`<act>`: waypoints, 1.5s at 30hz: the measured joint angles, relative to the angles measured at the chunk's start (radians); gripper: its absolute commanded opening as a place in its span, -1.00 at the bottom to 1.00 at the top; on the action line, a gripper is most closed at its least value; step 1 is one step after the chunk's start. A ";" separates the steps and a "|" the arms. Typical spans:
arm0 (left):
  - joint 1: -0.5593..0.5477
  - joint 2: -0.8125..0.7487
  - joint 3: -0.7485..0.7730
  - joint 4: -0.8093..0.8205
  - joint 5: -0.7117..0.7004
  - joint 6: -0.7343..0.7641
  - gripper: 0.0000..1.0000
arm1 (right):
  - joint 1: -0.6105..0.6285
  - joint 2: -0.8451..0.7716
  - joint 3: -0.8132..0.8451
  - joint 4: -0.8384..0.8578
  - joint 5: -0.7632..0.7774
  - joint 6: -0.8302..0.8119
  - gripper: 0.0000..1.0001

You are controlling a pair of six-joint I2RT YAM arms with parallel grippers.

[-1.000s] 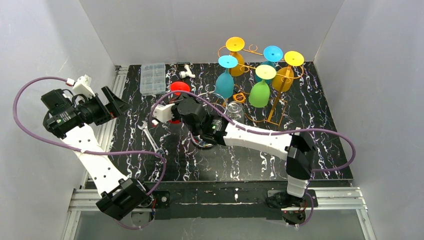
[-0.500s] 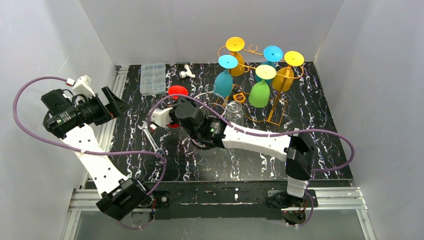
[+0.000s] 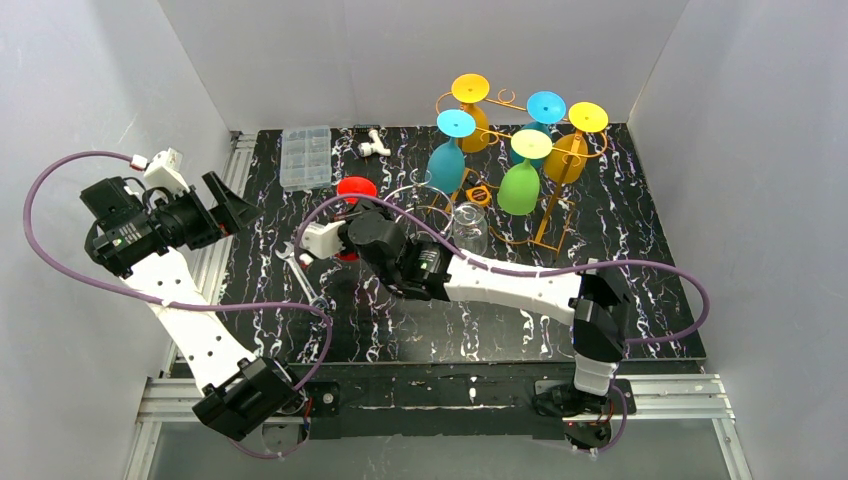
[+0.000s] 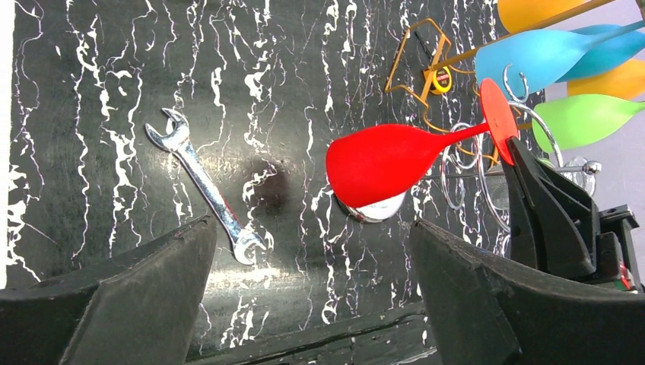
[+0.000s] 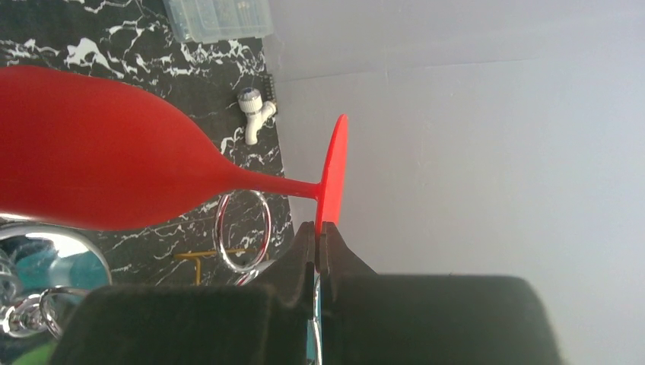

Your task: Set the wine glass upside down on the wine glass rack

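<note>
Black, white-veined marble pattern covers the counter (image 3: 480, 335), glossy and flat. At its far right corner stands the rack (image 3: 549, 220), bent from thin orange-gold wire with curled ends. It carries smooth plastic coloured glasses (image 3: 519, 188) in turquoise, green, yellow and orange, all hung bowl down with their round feet on top.

The red wine glass (image 4: 384, 161) is not on the rack. It is held over the middle of the counter, left of the rack and apart from it. It is opaque, with a teardrop bowl, a thin stem and a flat disc foot. The right arm's fingers (image 5: 346, 266) are pressed together on the rim of that foot, pinching it edge-on. The bowl touches nothing below.

The left arm's fingers (image 4: 129, 296), matte black wedges, are spread wide with nothing between them, out over the left edge.

Between the red glass and the rack lie chrome wire rings (image 5: 219, 228) and a clear glass (image 3: 468, 225). A clear compartment box (image 3: 305, 157) sits at the far edge; its contents are too small to make out. A steel wrench (image 4: 204, 186) lies flat nearer the left edge, and a small white pipe fitting (image 3: 372, 145) sits beside the box.
</note>
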 measured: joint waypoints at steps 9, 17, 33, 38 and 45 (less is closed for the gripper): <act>0.000 0.000 0.013 0.000 -0.002 0.000 0.97 | 0.000 -0.030 -0.082 -0.009 0.020 0.009 -0.97; 0.000 0.000 0.017 0.000 -0.003 0.000 0.97 | 0.000 -0.058 -0.102 -0.016 0.026 0.023 -0.97; 0.000 0.000 0.027 0.000 -0.015 0.000 0.97 | -0.014 -0.089 -0.095 -0.116 -0.001 0.076 -0.83; 0.000 -0.001 0.035 0.000 -0.021 0.000 0.97 | -0.016 -0.091 -0.094 -0.142 -0.019 0.094 -0.47; 0.000 0.000 0.043 0.000 -0.023 0.000 0.97 | -0.016 -0.096 -0.042 -0.224 -0.043 0.109 -0.34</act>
